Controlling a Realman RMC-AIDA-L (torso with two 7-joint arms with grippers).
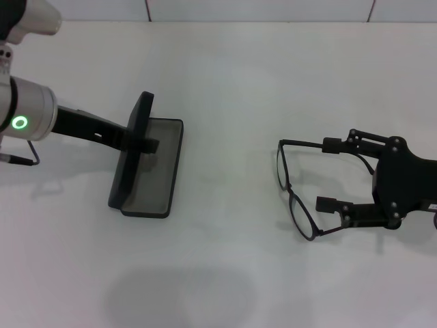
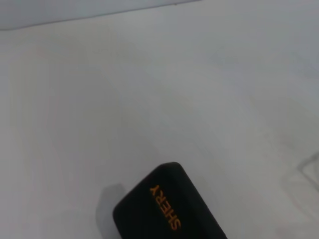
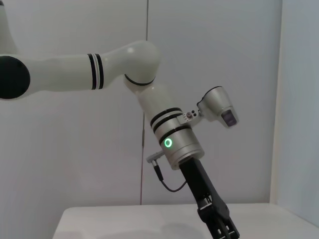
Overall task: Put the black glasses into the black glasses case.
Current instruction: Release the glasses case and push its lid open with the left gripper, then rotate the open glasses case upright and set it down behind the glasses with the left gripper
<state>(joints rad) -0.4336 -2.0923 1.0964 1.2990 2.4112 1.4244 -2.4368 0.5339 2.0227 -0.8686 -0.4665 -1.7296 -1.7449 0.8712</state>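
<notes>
The black glasses case (image 1: 158,171) lies open at the left of the white table, its grey-lined base flat and its lid (image 1: 133,147) standing upright. My left gripper (image 1: 141,144) is starting to close on the lid, one finger on each side. The lid's end with orange lettering shows in the left wrist view (image 2: 167,209). The black glasses (image 1: 292,193) lie unfolded on the right, lenses toward the case and temple arms pointing right. My right gripper (image 1: 330,173) is open above the table, its fingers (image 1: 332,144) reaching in over the temple arms from the right.
The white table (image 1: 225,82) extends between case and glasses and behind both. Its back edge runs along the top of the head view. The right wrist view shows my left arm (image 3: 169,129) against a white wall.
</notes>
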